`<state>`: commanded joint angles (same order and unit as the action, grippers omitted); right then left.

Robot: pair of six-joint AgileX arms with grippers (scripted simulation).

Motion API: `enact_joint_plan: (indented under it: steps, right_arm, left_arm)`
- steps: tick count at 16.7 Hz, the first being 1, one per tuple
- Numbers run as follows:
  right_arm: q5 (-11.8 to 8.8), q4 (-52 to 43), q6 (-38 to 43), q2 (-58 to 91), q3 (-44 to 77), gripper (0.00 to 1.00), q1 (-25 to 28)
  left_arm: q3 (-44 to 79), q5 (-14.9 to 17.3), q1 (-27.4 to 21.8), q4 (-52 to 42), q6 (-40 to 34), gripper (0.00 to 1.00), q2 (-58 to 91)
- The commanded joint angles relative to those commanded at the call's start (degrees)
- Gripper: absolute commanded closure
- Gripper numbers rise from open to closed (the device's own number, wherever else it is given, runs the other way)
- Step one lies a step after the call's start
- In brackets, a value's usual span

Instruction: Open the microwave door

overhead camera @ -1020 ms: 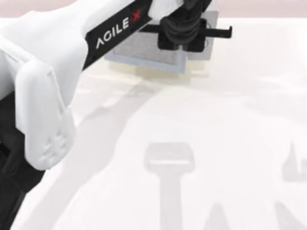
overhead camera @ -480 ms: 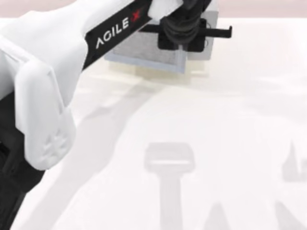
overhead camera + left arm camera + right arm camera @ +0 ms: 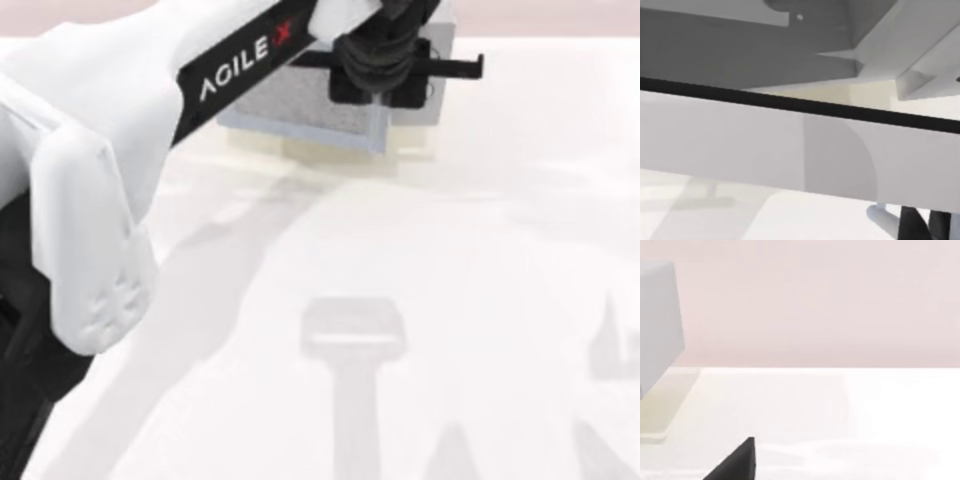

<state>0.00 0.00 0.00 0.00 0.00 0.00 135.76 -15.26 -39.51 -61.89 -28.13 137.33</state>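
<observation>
The light-grey microwave (image 3: pixel 436 112) stands at the table's far edge, near the middle. Its door (image 3: pixel 300 112), with the speckled mesh window, hangs at a slight angle to the body. My left arm reaches across from the left, and my left gripper (image 3: pixel 385 72) sits over the door's handle edge. Seen from the left wrist, the door panel (image 3: pixel 765 145) fills the picture and the slim handle (image 3: pixel 881 219) runs to the dark fingers (image 3: pixel 912 227), which are shut on it. My right gripper (image 3: pixel 740 464) is parked off to the right, with the microwave (image 3: pixel 657 325) far from it.
A pale cream pad (image 3: pixel 330 160) lies under the microwave. My left arm's big white housing (image 3: pixel 80 200) hides the table's left side. Arm shadows fall across the white table (image 3: pixel 480 250).
My left arm's white housing has shifted very slightly. The door and the gripper look the same as a second ago.
</observation>
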Motion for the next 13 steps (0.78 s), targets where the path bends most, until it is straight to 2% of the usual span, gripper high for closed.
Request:
enact_joint_plan:
  steps: [3,10,13]
  right_arm:
    - [0.0,0.0,0.0,0.0,0.0,0.0,0.0]
    - [0.0,0.0,0.0,0.0,0.0,0.0,0.0]
    - [0.0,0.0,0.0,0.0,0.0,0.0,0.0]
  left_arm:
    - [-1.1,0.3,-0.4,0.7,0.4,1.0,-0.3]
    - [-13.6,2.6,0.5,7.1,5.6,1.0,-7.7]
    - [-14.1,2.8,0.5,7.4,5.8,1.0,-8.1]
